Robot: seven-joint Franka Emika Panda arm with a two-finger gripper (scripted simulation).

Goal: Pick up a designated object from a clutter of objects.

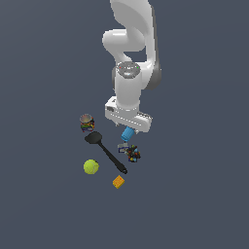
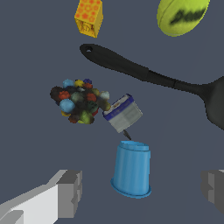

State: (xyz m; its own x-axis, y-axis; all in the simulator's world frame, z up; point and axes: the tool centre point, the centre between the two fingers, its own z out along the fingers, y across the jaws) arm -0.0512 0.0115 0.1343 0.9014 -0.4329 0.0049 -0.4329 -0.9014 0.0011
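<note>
I see my gripper with its jaws spread wide apart, and the blue cup stands between the two fingers, touching neither. Just beyond the cup lie a small grey box and the dark speckled lump; the black spatula, tennis ball and orange block sit farther out.

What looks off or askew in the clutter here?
Nothing spilled or visibly damaged. The bright blue plastic cup stands with its wide rim down, between the open gripper fingers. The small grey-and-blue box beside it sits tilted against the dark multicoloured speckled lump.
</note>
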